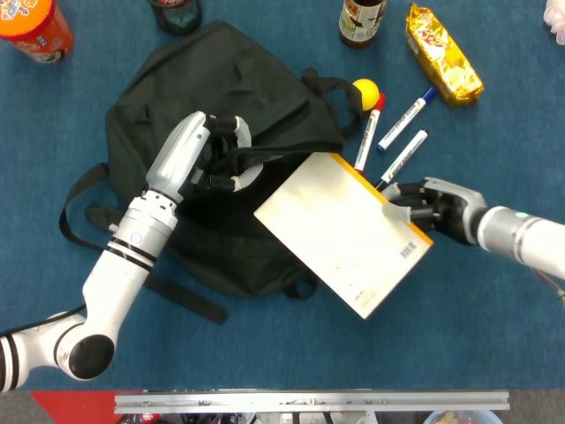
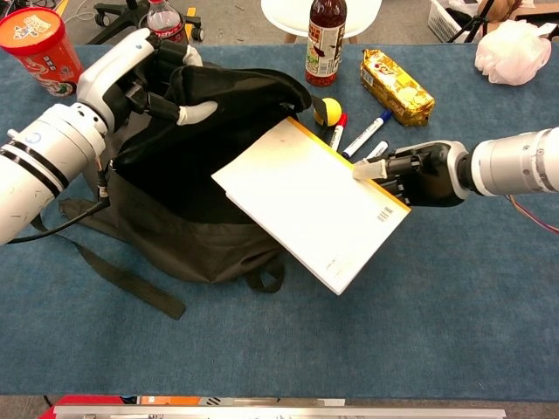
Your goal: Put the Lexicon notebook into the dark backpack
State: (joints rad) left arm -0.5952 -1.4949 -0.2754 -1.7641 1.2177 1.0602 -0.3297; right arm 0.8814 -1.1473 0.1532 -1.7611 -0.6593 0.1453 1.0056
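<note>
head view, from left to right: an orange snack tub (image 1: 31, 26) sits at the far left corner of a blue table (image 1: 265, 353). the left hand (image 1: 207, 150) grips the upper edge of the dark backpack (image 1: 221, 88), holding its mouth lifted open; in the chest view the same left hand (image 2: 144, 74) pinches that black fabric above the dark backpack (image 2: 210, 209). the lexicon notebook (image 1: 340, 230), cream with a yellow spine strip, is held off the table and tilted. its long axis runs diagonally, from its leading corner over the bag's opening at upper left down to its lower right corner over the blue surface. in the chest view the lexicon notebook (image 2: 306, 201) overlaps the bag's right side. the right hand (image 1: 437, 208) pinches the notebook at its yellow right edge, beside a small barcode.

behind the notebook lie a yellow ball (image 1: 365, 92) and three markers (image 1: 402, 119), then a brown bottle (image 1: 360, 19) and a gold snack packet (image 1: 441, 53). the chest view shows a white stool top (image 2: 297, 13) beyond the table.
</note>
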